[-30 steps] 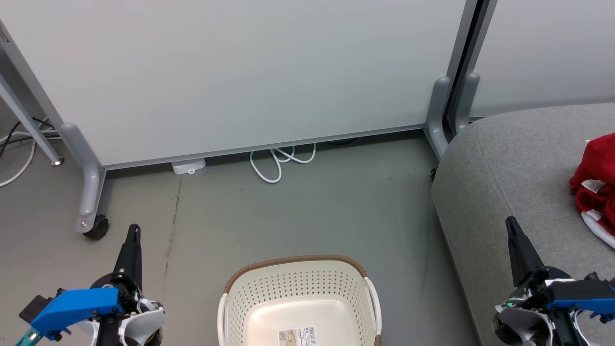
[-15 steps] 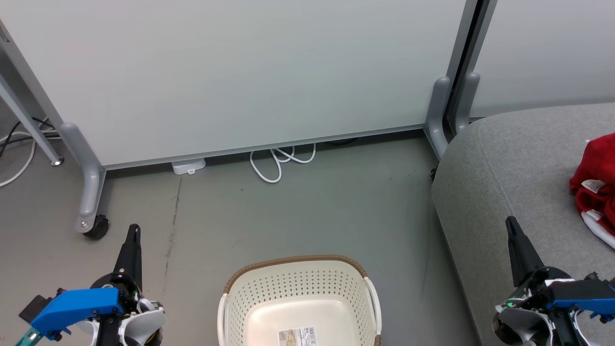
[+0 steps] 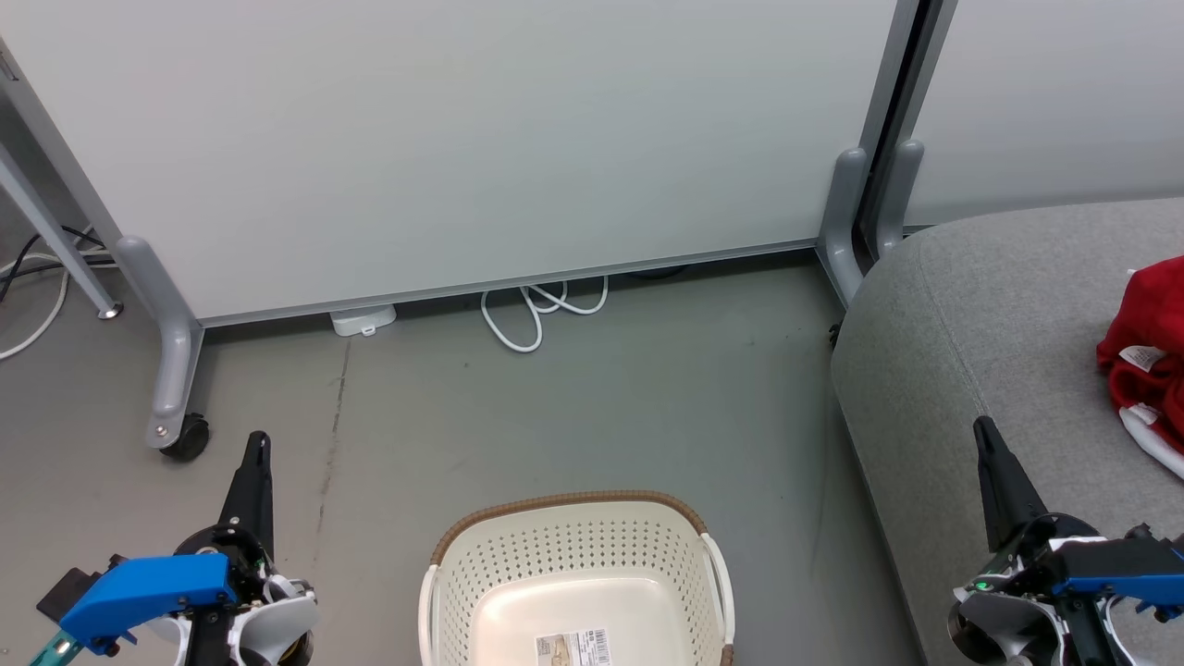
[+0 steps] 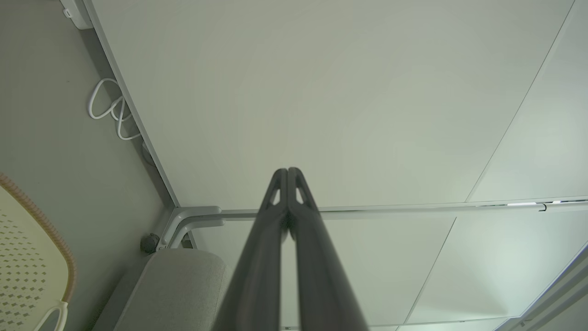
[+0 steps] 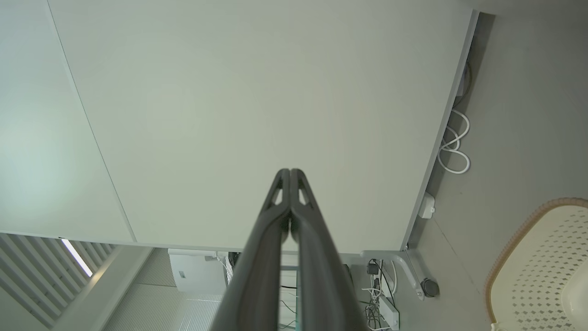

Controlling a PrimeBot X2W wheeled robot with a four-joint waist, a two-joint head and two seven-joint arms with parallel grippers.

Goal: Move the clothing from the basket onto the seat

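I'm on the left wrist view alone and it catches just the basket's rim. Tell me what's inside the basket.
Observer: No clothes in the part of the basket that the head view shows, just a barcode sticker on its bottom.
Operator: Then report where the clothing is.
Observer: The red clothing lies on the grey seat, at the head view's right edge.
Operator: Give me the right end effector's state.
Observer: The right end effector is shut, fingers together, with nothing between them.
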